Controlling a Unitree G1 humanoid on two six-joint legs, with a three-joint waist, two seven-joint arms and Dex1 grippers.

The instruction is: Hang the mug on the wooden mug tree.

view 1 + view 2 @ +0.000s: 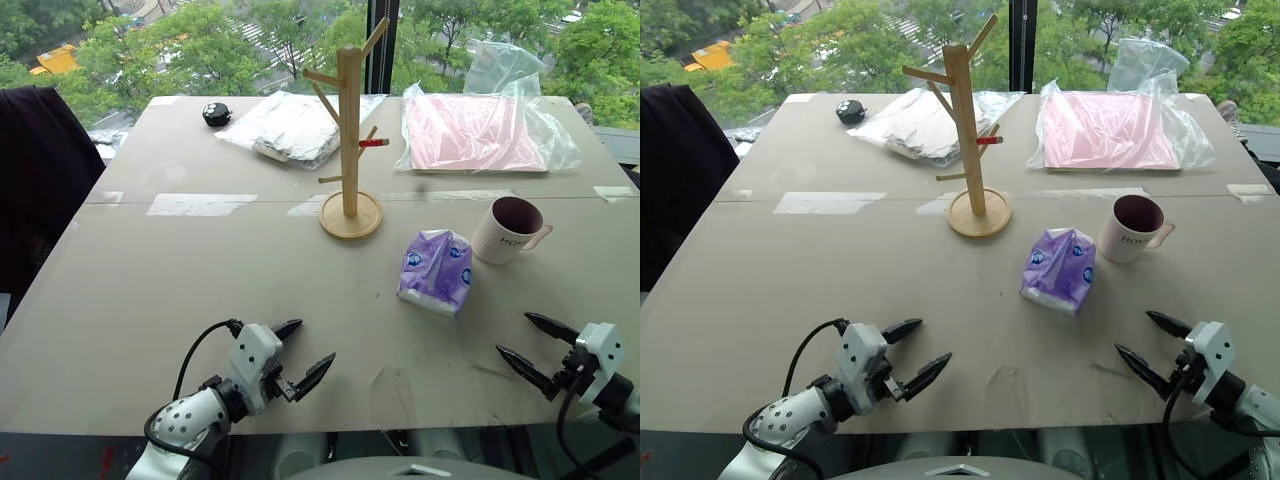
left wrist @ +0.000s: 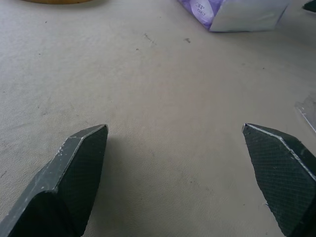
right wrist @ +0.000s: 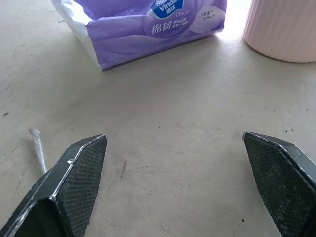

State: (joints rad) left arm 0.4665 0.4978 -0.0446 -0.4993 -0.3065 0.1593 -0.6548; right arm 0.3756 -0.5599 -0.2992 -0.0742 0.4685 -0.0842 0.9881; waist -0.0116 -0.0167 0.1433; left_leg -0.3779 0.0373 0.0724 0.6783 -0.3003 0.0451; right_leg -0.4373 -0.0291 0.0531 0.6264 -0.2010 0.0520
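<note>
From my head camera, nothing is hung yet: the mug (image 1: 508,230), glossy pale ceramic with a dark inside, stands upright on the matte grey worktop (image 1: 200,290), handle to my right, well apart from the wooden mug tree (image 1: 349,140) with its angled pegs. My left gripper (image 1: 306,354) and right gripper (image 1: 524,341) hover low, jaws spread and empty. I judge the reach comes next.

At my left wrist, bare worktop lies ahead.

At my right wrist, the crinkly tissue pack (image 3: 148,27) and the mug's ribbed wall lie ahead.
</note>
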